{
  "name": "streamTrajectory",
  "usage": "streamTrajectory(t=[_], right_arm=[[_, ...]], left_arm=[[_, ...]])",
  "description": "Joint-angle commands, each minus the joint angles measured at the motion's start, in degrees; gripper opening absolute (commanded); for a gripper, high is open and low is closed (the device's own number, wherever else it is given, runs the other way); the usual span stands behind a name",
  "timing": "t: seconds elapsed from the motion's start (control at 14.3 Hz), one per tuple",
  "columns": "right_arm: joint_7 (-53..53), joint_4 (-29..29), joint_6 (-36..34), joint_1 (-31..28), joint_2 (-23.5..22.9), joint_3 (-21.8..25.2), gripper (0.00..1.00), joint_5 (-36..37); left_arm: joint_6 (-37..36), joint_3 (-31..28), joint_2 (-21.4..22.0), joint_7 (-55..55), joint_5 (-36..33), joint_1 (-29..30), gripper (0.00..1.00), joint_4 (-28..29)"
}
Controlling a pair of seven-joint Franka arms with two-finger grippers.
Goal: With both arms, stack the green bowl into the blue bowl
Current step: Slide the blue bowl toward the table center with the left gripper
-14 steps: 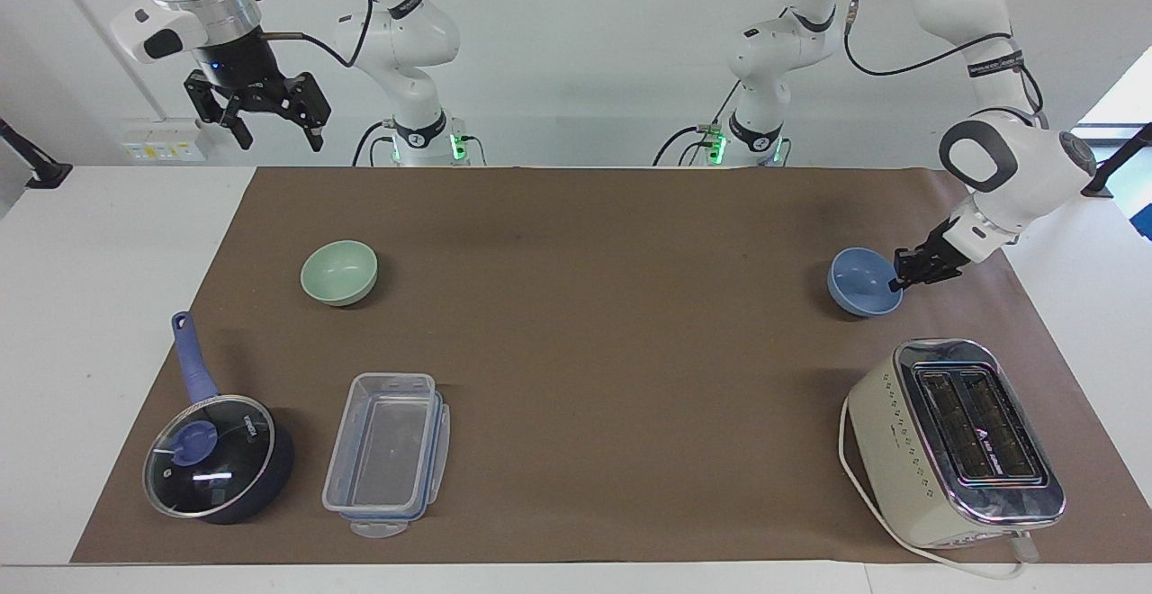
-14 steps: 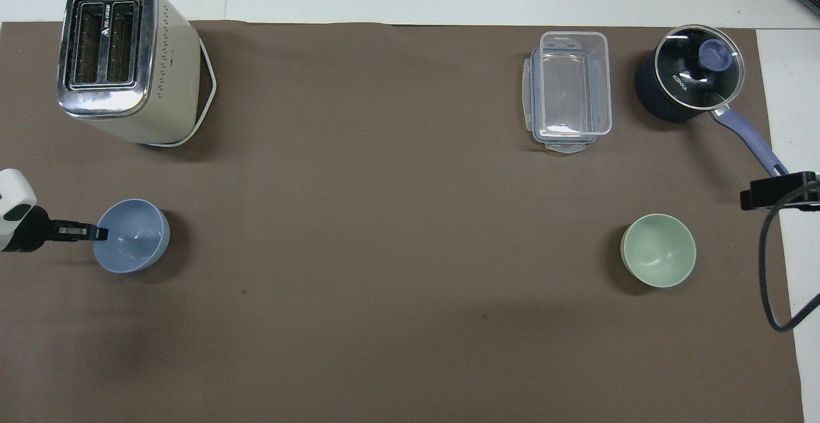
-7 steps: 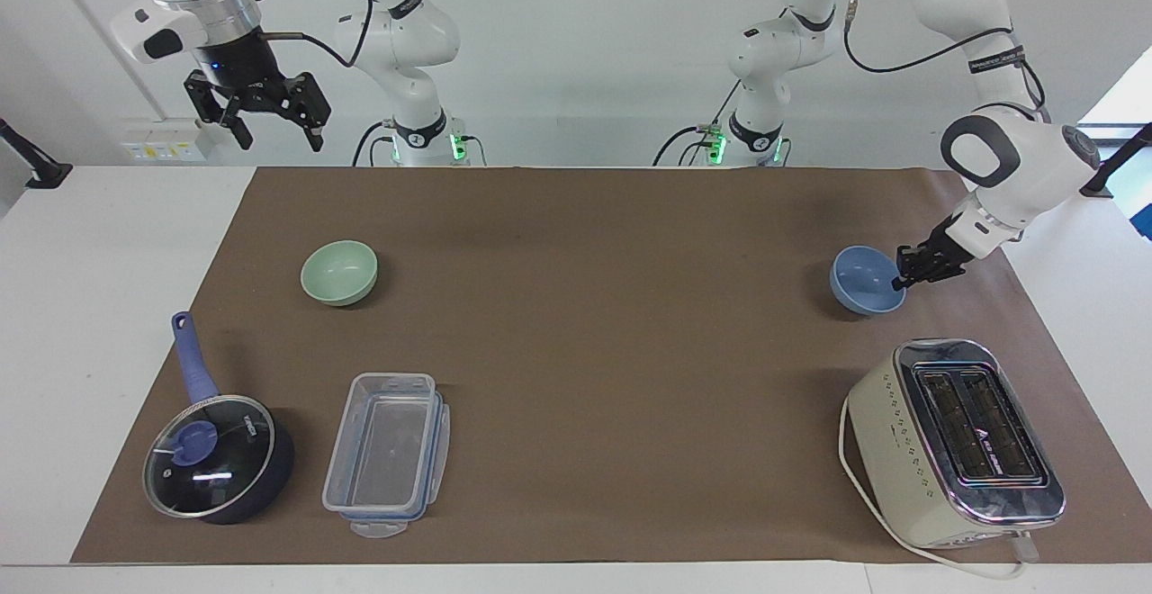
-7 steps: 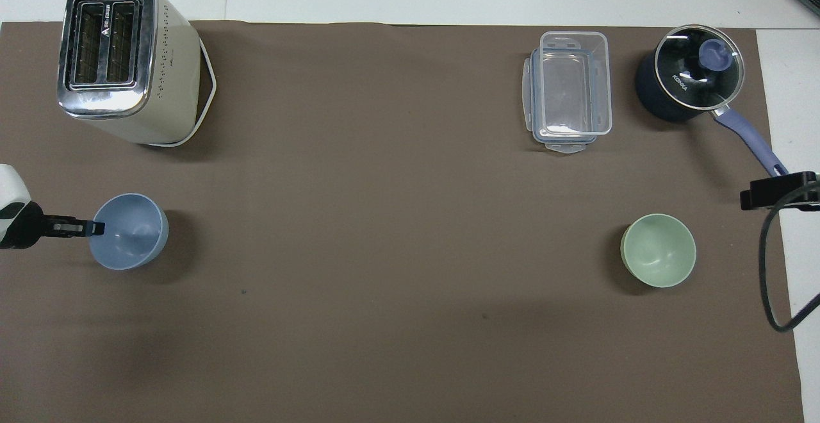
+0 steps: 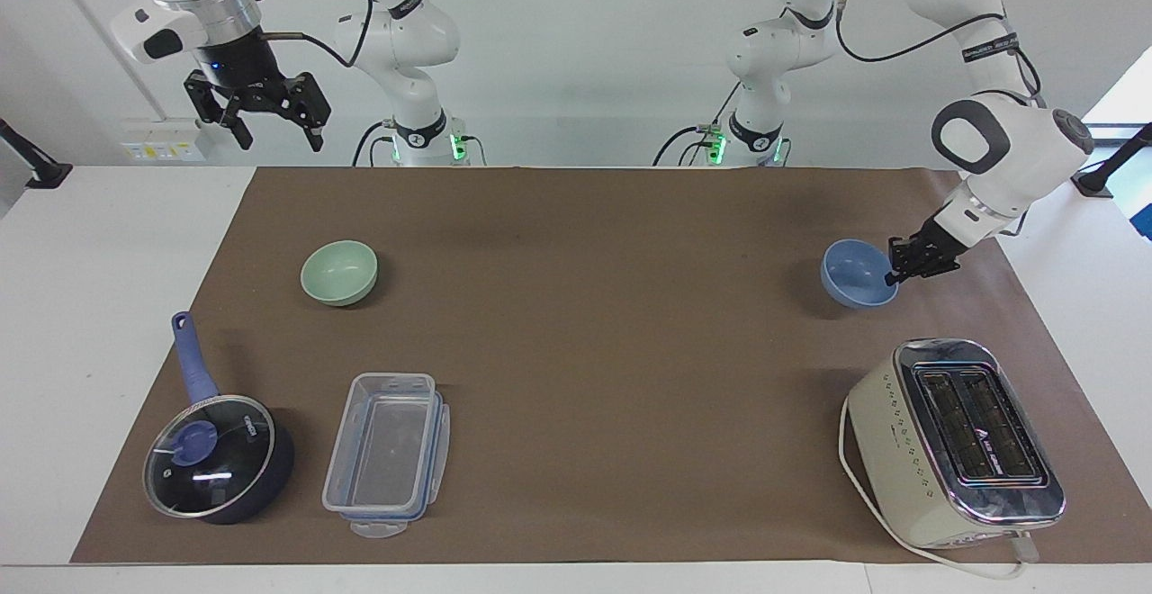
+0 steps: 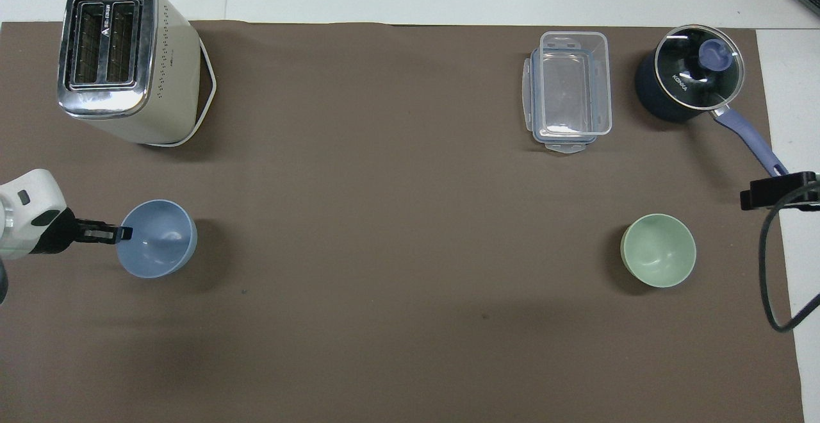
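Observation:
The blue bowl (image 5: 855,277) (image 6: 160,240) is toward the left arm's end of the table, tilted and seemingly just off the brown mat. My left gripper (image 5: 893,274) (image 6: 125,234) is shut on the bowl's rim, on the side toward the left arm's end. The green bowl (image 5: 339,272) (image 6: 658,250) sits upright on the mat toward the right arm's end, untouched. My right gripper (image 5: 274,130) is open and empty, and the right arm waits, raised high by the table's edge at its own end.
A cream toaster (image 5: 954,441) (image 6: 122,58) stands farther from the robots than the blue bowl. A clear plastic container (image 5: 387,454) (image 6: 570,90) and a dark blue saucepan with a glass lid (image 5: 216,459) (image 6: 688,83) lie farther out than the green bowl.
My left gripper has carried the blue bowl up a little and toward the middle of the table. The right arm and the green bowl have not moved.

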State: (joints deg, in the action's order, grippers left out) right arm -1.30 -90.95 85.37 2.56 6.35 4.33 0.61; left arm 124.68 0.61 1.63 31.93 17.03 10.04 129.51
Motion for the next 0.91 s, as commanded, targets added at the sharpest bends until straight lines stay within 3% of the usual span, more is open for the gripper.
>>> streamTrajectory(t=[0.0,0.84], right_arm=[[1.39,-0.46,-0.03,-0.62,0.77,-0.28,1.00,-0.43],[1.39,-0.46,-0.03,-0.62,0.77,-0.28,1.00,-0.43]], left_arm=[[2.93,-0.70,1.71,-5.64,0.90,-5.54,0.00,2.24],[11.89,-0.53,0.31,-43.07,0.72,-35.15,0.00,1.36]])
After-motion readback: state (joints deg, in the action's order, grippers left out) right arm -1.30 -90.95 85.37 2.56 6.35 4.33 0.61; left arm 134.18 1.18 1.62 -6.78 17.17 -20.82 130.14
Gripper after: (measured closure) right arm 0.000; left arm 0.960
